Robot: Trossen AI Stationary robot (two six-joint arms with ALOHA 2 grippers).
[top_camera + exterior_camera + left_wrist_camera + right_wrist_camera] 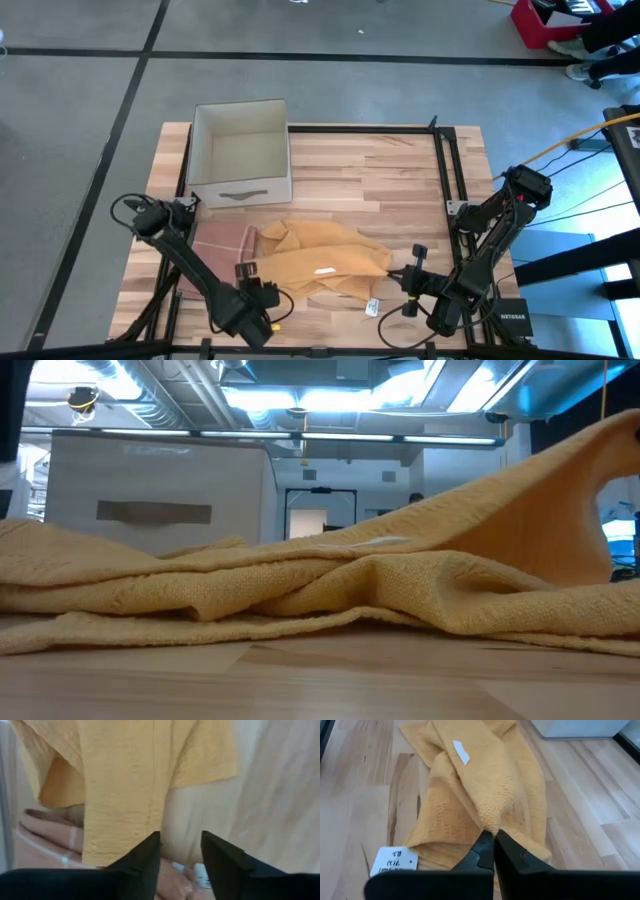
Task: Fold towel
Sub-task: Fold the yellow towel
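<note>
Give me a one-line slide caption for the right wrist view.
Right gripper pinches a fold of the yellow towel on the wooden table.

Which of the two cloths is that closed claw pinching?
The yellow towel, pinched at its edge by the right gripper. The pink towel lies flat near the left arm.

pink towel (pixel 215 245) half under the yellow towel (pixel 325 262) and left arm; low view: yellow towel cut off at both side edges, blocks only the bottom of the box (pixel 160 495); paper tag (pixel 395 860) writing too small to read
</note>
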